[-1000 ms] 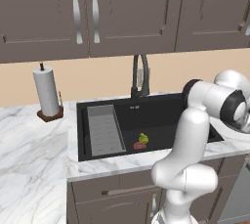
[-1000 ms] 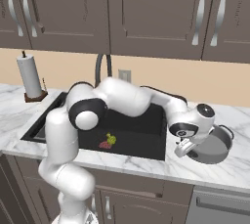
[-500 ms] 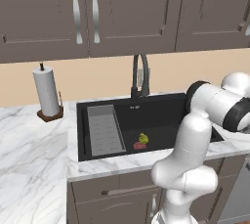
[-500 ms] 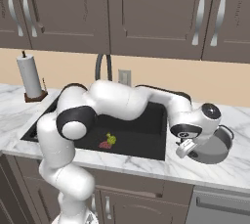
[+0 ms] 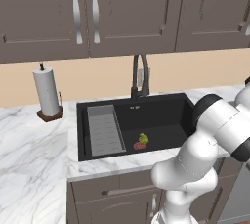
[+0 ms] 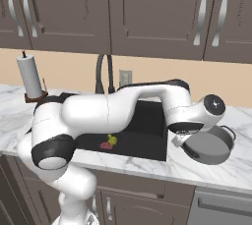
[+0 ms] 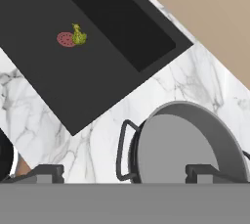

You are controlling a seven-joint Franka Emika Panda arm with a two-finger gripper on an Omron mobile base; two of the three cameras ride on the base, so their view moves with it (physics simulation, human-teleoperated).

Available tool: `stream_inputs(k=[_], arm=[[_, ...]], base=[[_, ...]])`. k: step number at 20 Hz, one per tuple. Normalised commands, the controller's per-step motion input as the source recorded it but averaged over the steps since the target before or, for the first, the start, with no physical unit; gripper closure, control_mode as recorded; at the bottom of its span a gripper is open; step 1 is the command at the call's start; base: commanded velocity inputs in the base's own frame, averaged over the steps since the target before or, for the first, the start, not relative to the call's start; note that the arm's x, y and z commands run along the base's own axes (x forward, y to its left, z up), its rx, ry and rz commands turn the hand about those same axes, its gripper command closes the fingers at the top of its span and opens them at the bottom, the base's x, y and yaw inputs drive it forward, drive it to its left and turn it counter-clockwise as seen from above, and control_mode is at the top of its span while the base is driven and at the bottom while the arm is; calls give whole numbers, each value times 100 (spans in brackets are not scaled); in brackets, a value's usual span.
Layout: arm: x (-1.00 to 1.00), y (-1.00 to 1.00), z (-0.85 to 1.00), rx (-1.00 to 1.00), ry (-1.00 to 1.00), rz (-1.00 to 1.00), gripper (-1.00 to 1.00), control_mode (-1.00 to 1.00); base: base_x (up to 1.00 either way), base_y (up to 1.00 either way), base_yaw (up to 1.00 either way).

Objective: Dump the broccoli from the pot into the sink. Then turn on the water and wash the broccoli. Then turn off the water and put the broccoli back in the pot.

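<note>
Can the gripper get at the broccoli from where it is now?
Probably yes. The broccoli lies uncovered on the sink floor beside the red drain, nothing over it. The gripper is open and empty above the pot on the counter right of the sink.

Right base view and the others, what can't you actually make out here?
- Gripper: right base view, hidden behind the wrist.
- Pot: far left rim covered by the hand, right base view.
- Faucet: base hidden behind the arm, right base view.
- Broccoli: too small for detail.
</note>
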Motion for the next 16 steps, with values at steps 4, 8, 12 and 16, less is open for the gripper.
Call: stream_inputs(k=[4,8,12,16], arm=[[-13,72,34,0,-15,0,-100,-100],[1,86,7,3,-11,0,-100,-100],[27,84,0,7,-8,-3,-100,-100],[55,67,0,11,-3,-9,-100,-100]], base=[[0,0,0],[0,0,0],[0,0,0],[0,0,0]])
